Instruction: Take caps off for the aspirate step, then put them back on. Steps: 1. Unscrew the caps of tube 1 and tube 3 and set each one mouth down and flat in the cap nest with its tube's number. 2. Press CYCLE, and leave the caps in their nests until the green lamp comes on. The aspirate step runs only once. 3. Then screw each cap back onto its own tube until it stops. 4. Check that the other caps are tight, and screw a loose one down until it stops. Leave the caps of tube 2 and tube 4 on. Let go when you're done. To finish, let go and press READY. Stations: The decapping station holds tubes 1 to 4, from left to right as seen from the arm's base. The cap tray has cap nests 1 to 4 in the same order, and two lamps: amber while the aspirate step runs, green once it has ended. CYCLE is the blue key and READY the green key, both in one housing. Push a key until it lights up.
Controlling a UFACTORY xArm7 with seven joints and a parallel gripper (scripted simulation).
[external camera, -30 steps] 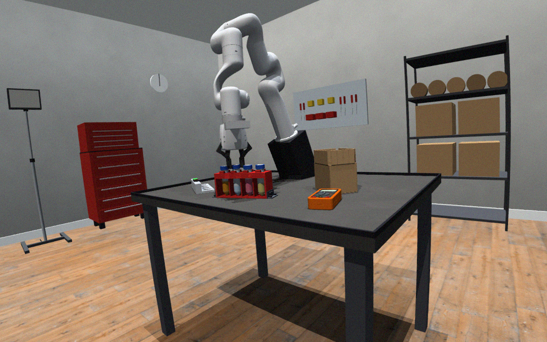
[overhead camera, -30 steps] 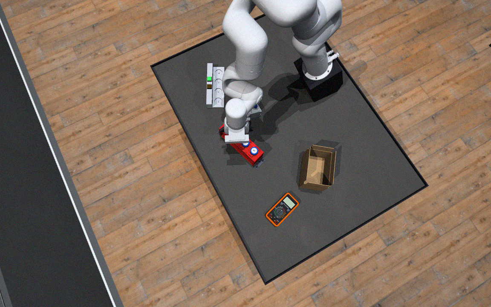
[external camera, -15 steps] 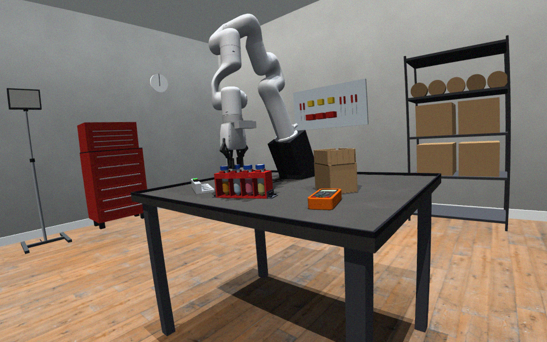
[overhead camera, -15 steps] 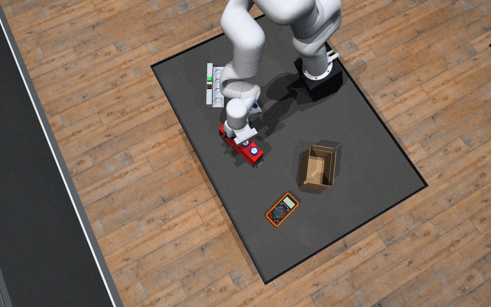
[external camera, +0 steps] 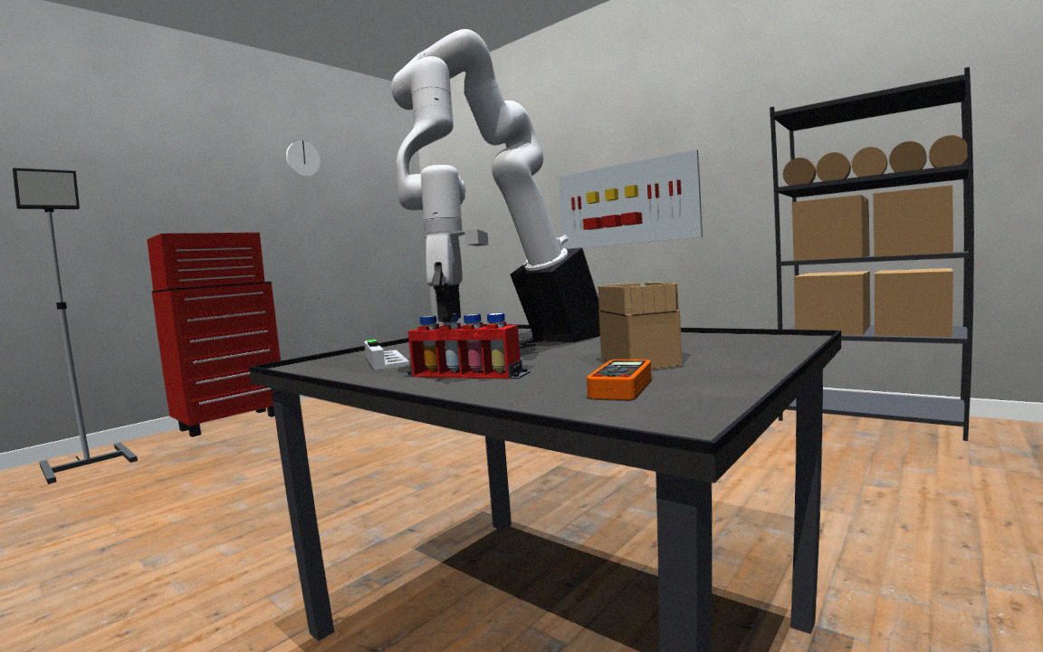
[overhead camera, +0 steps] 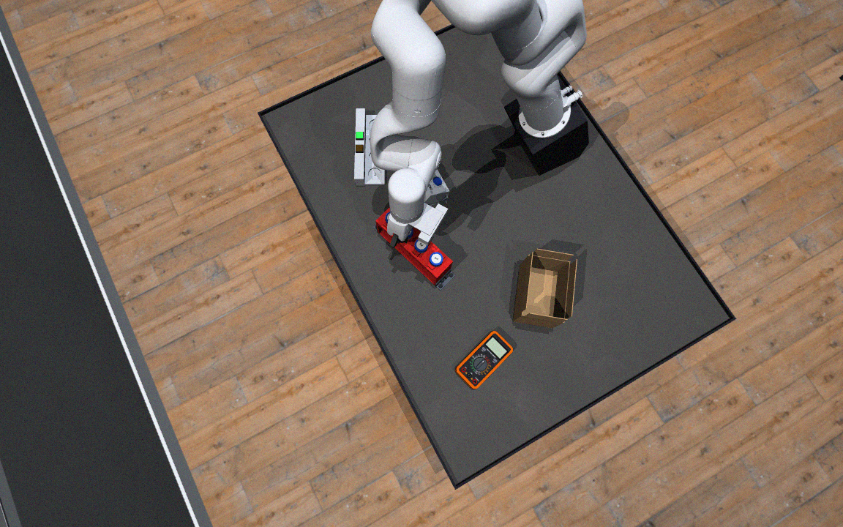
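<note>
Now gripper point(external camera: 447, 311) sits vertical over red decapping station point(external camera: 465, 353), at 2nd tube from left in ext. view; fingers partly spread, loosened round its cap, pinching nothing. Green lamp point(overhead camera: 358, 135) lit on cap tray point(external camera: 383, 355). Station near table point(external camera: 752, 380) edge.

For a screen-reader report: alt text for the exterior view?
A white robot arm's gripper reaches down onto a capped tube in a red rack on a dark table, beside an orange multimeter and a cardboard box.

Arm point(external camera: 460, 97) arched high, wrist vertical; tool point(external camera: 447, 310) pointing down, fingers parted.
</note>
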